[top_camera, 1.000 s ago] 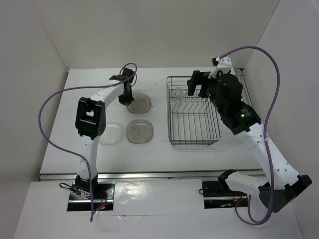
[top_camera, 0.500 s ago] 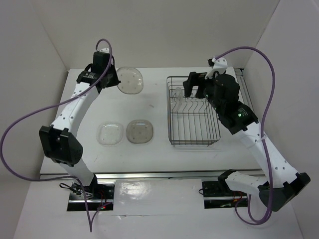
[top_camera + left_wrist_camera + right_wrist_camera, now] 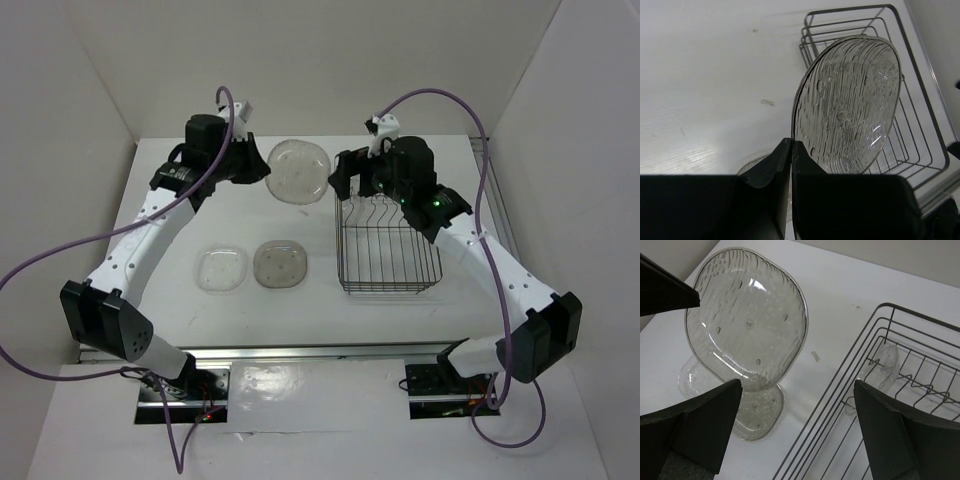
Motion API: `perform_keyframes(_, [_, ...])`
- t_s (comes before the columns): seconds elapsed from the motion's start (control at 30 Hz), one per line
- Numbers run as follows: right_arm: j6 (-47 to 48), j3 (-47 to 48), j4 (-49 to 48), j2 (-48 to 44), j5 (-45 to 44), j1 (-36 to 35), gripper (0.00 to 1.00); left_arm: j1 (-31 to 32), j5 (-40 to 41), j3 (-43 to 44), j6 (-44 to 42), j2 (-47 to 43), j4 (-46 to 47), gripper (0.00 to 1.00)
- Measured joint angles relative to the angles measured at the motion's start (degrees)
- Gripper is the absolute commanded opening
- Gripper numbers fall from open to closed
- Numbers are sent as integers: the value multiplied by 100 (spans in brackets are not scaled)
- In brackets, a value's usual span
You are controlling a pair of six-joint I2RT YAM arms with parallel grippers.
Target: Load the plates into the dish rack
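Note:
My left gripper (image 3: pixel 263 168) is shut on the edge of a greyish translucent plate (image 3: pixel 298 170) and holds it tilted in the air, just left of the dish rack (image 3: pixel 392 288). In the left wrist view the fingertips (image 3: pixel 791 143) pinch the plate (image 3: pixel 850 100) at its rim, with the rack (image 3: pixel 922 80) behind it. My right gripper (image 3: pixel 352 183) is open and empty over the rack's far left corner, facing the held plate (image 3: pixel 747 315). A clear plate (image 3: pixel 886 366) stands among the rack's tines. A clear plate (image 3: pixel 222 268) and a tan plate (image 3: pixel 281 263) lie flat on the table.
White walls close in the table at the back and on both sides. The rack's wire rim (image 3: pixel 860 360) runs just under my right gripper (image 3: pixel 796 387). The tan plate (image 3: pixel 757 412) lies below the held one in the right wrist view.
My left gripper has lifted the plate off the table, swung it up and right towards the rack and tilted it. My right gripper has moved left to the rack's far left corner.

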State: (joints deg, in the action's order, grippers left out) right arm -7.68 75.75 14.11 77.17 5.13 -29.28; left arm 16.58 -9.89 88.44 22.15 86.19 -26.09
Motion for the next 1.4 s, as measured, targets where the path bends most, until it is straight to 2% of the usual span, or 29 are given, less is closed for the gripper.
perform_keyframes(0.13, [59, 0, -125, 142, 125, 0, 95, 138, -352, -94, -101, -111, 149, 0])
perform_keyframes(0.27, [125, 0, -247, 146, 195, 0, 83, 175, -680, -186, -107, -212, 308, 0])
perform_keyframes(0.47, [142, 0, -435, 146, 186, 0, 74, 223, -964, -262, -105, -258, 479, 0])
perform_keyframes(0.5, [142, 0, -455, 146, 179, 0, 71, 229, -1012, -273, -103, -267, 501, 0])
perform_keyframes(0.53, [142, 0, -474, 146, 177, 2, 61, 234, -1056, -302, -105, -284, 538, 0])
perform_keyframes(0.57, [160, 0, -494, 153, 175, 2, 55, 238, -1099, -339, -103, -306, 570, 0])
perform_keyframes(0.6, [164, 0, -514, 155, 175, 0, 52, 238, -1132, -361, -105, -319, 581, 0])
perform_keyframes(0.8, [160, -7, -562, 208, 179, 0, 52, 238, -1259, -459, -98, -356, 723, 0])
perform_keyframes(0.9, [164, -9, -581, 225, 181, 0, 39, 238, -1296, -509, -98, -369, 774, 0])
perform_keyframes(0.93, [153, -9, -590, 229, 181, 0, 26, 238, -1298, -516, -98, -369, 778, 0])
perform_keyframes(1.0, [149, -9, -601, 236, 162, 0, 20, 238, -1287, -520, -101, -369, 780, 0])
perform_keyframes(1.07, [140, -9, -603, 240, 133, 2, 4, 236, -1285, -522, -96, -369, 789, 0])
perform_keyframes(1.17, [96, -9, -629, 240, 120, 0, 0, 232, -1180, -527, -98, -369, 780, 0])
perform_keyframes(1.2, [87, -9, -634, 243, 107, 2, 0, 232, -1165, -527, -98, -369, 780, 3])
perform_keyframes(1.23, [76, -9, -636, 247, 92, 0, 0, 234, -1143, -527, -98, -369, 782, 18])
perform_keyframes(1.3, [66, -9, -636, 247, 55, 0, 0, 238, -1097, -525, -94, -369, 772, 42])
perform_keyframes(1.33, [68, -9, -636, 247, 2, -11, 0, 238, -1069, -525, -105, -369, 758, 60])
perform_keyframes(1.37, [70, -9, -627, 249, -63, -13, 0, 238, -1034, -525, -109, -369, 761, 100])
perform_keyframes(1.4, [70, -9, -621, 251, -144, -15, 0, 238, -986, -520, -125, -369, 758, 100])
